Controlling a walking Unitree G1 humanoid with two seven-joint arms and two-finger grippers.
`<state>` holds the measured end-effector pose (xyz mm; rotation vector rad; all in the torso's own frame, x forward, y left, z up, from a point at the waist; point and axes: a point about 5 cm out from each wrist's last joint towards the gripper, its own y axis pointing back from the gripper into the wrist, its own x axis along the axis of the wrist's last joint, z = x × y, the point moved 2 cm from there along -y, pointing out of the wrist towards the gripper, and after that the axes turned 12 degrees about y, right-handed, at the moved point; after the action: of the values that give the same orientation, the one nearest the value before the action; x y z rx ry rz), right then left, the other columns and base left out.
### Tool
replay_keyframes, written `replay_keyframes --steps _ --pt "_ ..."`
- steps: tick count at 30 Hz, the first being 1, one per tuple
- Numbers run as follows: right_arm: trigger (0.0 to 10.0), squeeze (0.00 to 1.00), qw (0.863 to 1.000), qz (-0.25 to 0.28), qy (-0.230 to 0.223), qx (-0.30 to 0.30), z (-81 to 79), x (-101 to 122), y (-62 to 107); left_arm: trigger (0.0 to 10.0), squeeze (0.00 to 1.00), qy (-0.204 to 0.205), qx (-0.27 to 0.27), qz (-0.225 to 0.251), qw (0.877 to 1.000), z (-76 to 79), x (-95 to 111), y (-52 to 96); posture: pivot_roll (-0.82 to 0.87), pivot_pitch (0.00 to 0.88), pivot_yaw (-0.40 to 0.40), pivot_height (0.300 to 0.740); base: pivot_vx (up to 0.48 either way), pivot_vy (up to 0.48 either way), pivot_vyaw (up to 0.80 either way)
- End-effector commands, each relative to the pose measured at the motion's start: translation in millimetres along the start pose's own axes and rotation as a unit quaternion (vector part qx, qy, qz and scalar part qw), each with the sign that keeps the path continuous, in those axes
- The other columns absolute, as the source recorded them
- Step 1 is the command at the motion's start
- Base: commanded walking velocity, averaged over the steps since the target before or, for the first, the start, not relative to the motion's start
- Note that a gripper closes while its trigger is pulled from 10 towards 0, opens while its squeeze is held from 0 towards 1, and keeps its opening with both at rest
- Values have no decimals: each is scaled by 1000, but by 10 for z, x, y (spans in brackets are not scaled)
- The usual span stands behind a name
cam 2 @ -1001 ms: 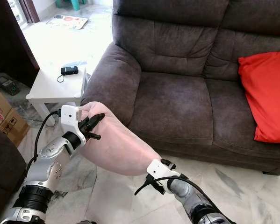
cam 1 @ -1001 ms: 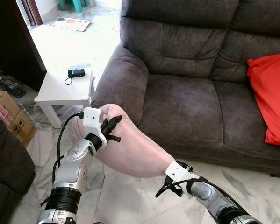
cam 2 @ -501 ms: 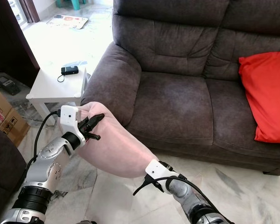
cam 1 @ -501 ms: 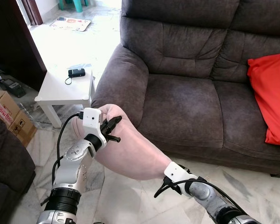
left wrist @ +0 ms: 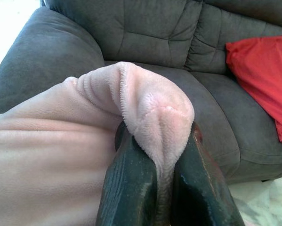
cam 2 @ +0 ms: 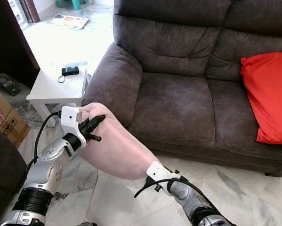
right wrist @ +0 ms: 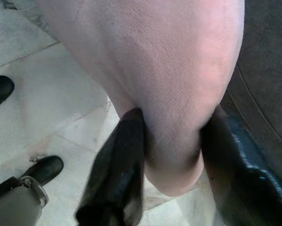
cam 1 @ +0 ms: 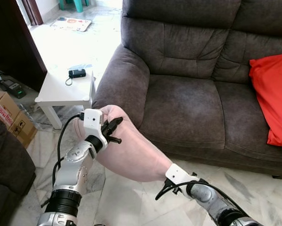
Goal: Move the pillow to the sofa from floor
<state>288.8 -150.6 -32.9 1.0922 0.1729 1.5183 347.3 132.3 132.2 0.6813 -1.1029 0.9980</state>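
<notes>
I have the pink plush pillow (cam 1: 131, 150) lifted off the floor, left gripper (left wrist: 165, 188) and right gripper (right wrist: 171, 155) each clamped on a corner; the grey sofa (cam 1: 188, 108) seat at one o'clock awaits.

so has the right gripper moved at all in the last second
Yes, slightly. The right gripper, holding the pink pillow, has edged left.

Grey sofa (cam 1: 188, 94) bearing red cushion (cam 1: 272, 94), white side table (cam 1: 60, 92) bearing black device (cam 1: 76, 73)
</notes>
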Motion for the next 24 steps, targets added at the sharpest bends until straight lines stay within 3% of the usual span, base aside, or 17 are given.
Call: replay_keyframes --steps 1,11,17,18,19,20,24 --pt "0 0 1000 -7 2 -2 19 -36 8 10000 0 -10 -28 34 999 105 166 -30 33 67 -52 740 0 0 0" --pt "0 0 999 13 -29 -24 108 1 17 10000 0 -30 -2 24 999 26 111 -20 35 78 -58 740 0 0 0" --pt "0 0 989 43 -106 -99 414 73 56 10000 0 -55 34 -15 998 -105 -79 65 32 84 -59 740 0 0 0" --pt "10000 0 980 66 -129 -134 583 132 94 10000 0 -54 54 -25 997 -170 -146 103 32 84 -59 740 0 0 0" --pt "10000 0 975 82 -139 -156 699 178 128 10000 0 -55 64 -29 996 -201 -184 124 29 90 -61 740 0 0 0" --pt "10000 0 975 82 -139 -156 699 178 128 10000 0 -55 64 -29 996 -201 -184 124 29 90 -61 740 0 0 0" --pt "10000 0 940 128 -186 -255 1074 295 299 10000 0 -63 104 -22 992 -283 -248 190 26 88 -65 740 0 0 0"
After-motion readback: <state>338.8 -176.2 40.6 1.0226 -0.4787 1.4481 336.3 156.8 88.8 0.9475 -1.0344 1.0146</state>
